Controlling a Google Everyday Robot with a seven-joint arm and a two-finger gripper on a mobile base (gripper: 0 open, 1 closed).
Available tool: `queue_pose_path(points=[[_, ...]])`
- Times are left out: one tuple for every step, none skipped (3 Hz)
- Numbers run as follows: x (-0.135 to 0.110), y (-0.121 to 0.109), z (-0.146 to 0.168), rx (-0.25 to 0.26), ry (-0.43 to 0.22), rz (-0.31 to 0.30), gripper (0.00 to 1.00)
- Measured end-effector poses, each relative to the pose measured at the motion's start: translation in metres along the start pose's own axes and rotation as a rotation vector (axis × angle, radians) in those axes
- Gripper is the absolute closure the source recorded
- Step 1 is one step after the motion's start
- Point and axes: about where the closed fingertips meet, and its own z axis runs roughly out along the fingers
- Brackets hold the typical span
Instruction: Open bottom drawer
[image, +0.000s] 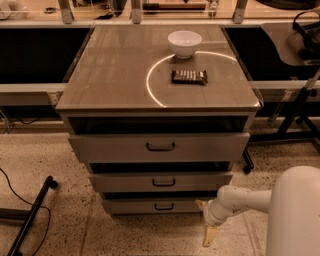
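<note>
Bottom drawer (130, 206): lowest front, just above the floor. Expect a rigid panel that slides with a light, steady pull. Hook the small dark handle (163, 206) at centre. Your hand (205, 220) is at the drawer's right end, spread wide, empty.

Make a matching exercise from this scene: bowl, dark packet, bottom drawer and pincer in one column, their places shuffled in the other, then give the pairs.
1. white bowl
2. dark packet
3. bottom drawer
4. pincer

A. near the floor, at the bottom drawer's right end
B. back of the cabinet top
C. lowest of three, under the middle drawer
D. cabinet top, just in front of the bowl

Pairs: 1-B, 2-D, 3-C, 4-A.
</note>
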Motion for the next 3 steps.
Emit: queue_pose_path(points=[[0.012, -0.018, 0.021, 0.028, 0.017, -0.025, 0.00], [0.021, -0.035, 0.035, 0.061, 0.013, -0.039, 0.00], [0.030, -0.055, 0.050, 0.085, 0.005, -0.040, 0.00]])
